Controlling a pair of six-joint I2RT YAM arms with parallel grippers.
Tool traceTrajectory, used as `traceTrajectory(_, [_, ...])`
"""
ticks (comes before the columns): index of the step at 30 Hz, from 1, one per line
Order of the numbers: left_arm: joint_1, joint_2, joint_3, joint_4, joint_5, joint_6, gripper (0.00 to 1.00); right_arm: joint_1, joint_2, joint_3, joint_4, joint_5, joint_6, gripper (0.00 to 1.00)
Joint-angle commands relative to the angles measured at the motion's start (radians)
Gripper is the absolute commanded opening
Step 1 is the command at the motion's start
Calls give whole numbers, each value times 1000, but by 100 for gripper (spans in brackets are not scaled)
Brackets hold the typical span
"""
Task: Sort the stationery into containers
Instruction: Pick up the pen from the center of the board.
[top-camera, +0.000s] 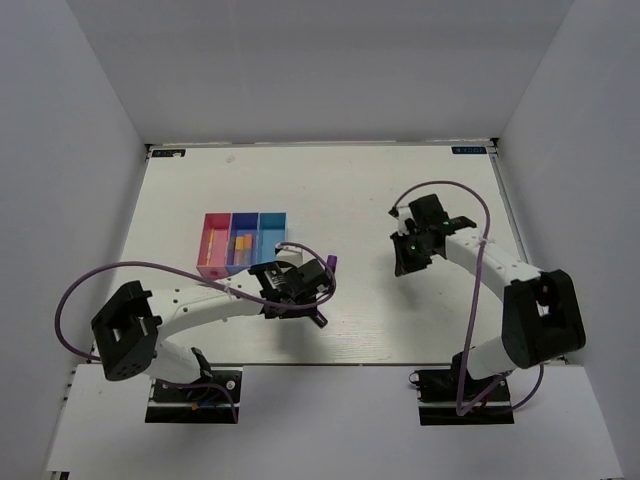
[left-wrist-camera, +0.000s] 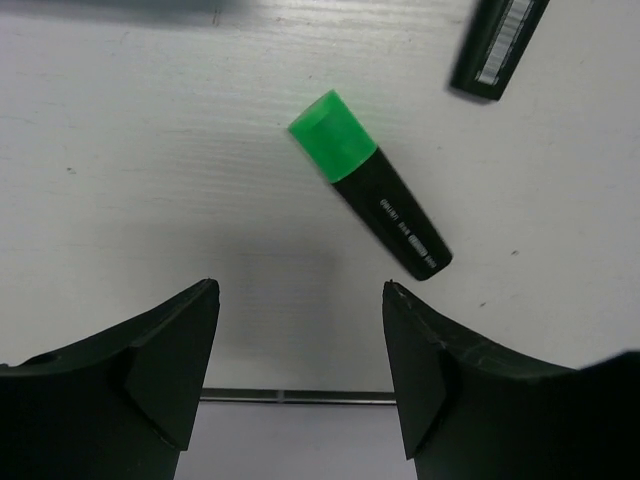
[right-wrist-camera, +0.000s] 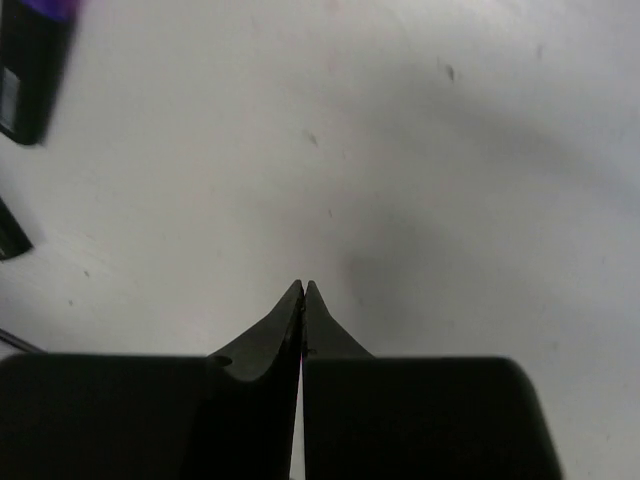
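Plainly, the left jaws stand wide apart with nothing between them, hanging low over the white counter (top-camera: 400, 180). Just beyond their tips, in the left wrist view, lies the green-black highlighter (left-wrist-camera: 370, 200), flat on the counter and set at a slant, its green cap toward the upper left and its black barrel toward the lower right. A second black barrel with a barcode label (left-wrist-camera: 500, 45) crosses the top right corner of that view, its cap out of frame. From above, the left arm (top-camera: 200, 305) reaches rightward across the near half of the counter, and the purple-black highlighter (top-camera: 330, 264) lies just beside its wrist. The row of bins (top-camera: 245, 216) sits just behind that arm: the pink-red bin (top-camera: 205, 245) on the left, the dark blue bin (top-camera: 244, 218) in the middle and the light blue bin (top-camera: 272, 222) on the right. Orange highlighters (top-camera: 240, 248) lie inside the dark blue bin. The right arm (top-camera: 490, 262) is well apart from the bins on the right side. The right jaws are pressed tip to tip, gripping nothing, over bare counter.
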Motion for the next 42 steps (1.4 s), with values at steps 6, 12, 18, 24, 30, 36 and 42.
traceTrajectory(6, [70,65,-49,189,51,-198,77,-143,-176,-62,25,-130,4,1])
traceTrajectory(12, [72,187,11,226,62,-227,77,-212,-176,-69,20,-227,15,1])
traceTrajectory(18, [72,261,34,208,54,-268,73,-249,-197,-72,19,-282,22,1])
traceTrajectory(24, [44,303,20,168,67,-285,47,-269,-217,-74,19,-325,33,1])
traceTrajectory(30, [-15,315,25,154,106,-238,24,-295,-232,-74,19,-367,45,1])
traceTrajectory(36, [-81,267,235,39,24,-79,6,-308,-234,-74,16,-374,38,44])
traceTrajectory(42, [7,152,327,-48,-32,109,1,-315,-228,-71,6,-413,25,36])
